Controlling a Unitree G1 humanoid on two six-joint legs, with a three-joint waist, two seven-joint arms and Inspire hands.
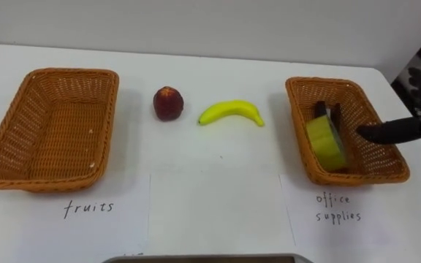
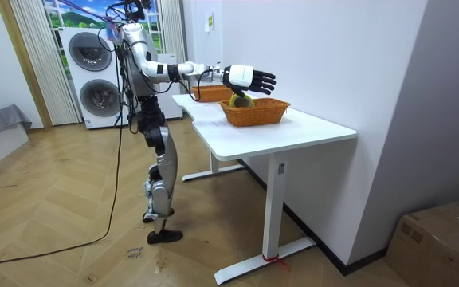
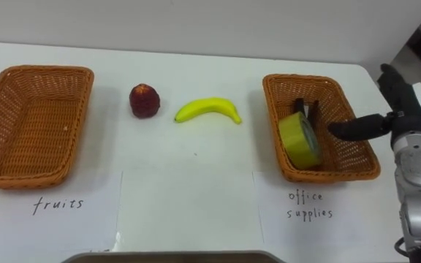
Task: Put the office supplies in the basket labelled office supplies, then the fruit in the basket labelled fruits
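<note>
On the white table [image 1: 218, 67], at the left of the frame, sits a brown woven wicker basket [image 1: 53, 135], rectangular, with nothing in it; a sheet of white paper [image 1: 86, 219] lies just below it, bearing the handwritten word "fruits". Right of this basket, in the upper middle of the frame, a round dark-red fruit [image 1: 168, 103] rests on the bare tabletop, and just beside it to the right lies a curved yellow banana [image 1: 231, 112], the two close but apart. At the right of the frame stands a second brown wicker basket [image 1: 326, 82] of the same make, and below it another white sheet [image 1: 357, 230] reads "office supplies" in two handwritten lines. Inside this basket a yellow-green roll of tape [image 1: 324, 142] stands on edge against the left wall, and a small dark object [image 1: 329, 112], which I cannot identify, lies just behind it. At the right edge of the frame the robot's right hand [image 3: 404, 118] hangs over the basket's right side, fingers straight and spread, holding nothing, its dark thumb pointing in across the rim towards the tape. In the room view the robot stands upright on the wooden floor at the table's long front side, that arm stretched out level, with the hand clear above the basket.
</note>
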